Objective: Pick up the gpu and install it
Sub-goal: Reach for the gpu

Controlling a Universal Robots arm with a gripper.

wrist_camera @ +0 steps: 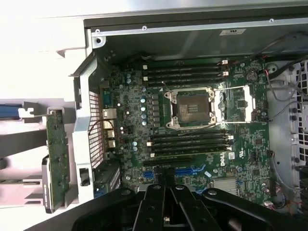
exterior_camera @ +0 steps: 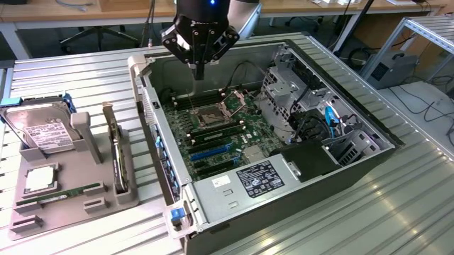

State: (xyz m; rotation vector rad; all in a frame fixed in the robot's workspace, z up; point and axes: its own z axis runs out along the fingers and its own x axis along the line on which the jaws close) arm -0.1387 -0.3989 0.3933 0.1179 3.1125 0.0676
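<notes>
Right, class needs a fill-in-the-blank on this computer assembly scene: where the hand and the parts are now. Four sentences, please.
1. The hand hangs over the open computer case with its fingers ____.
2. The gpu stands on edge in the grey holder, on the exterior view's ____ of the case.
3. The hand holds ____.
4. The hard drive in the holder carries a ____ label.

Missing words: shut; left; nothing; white.
</notes>
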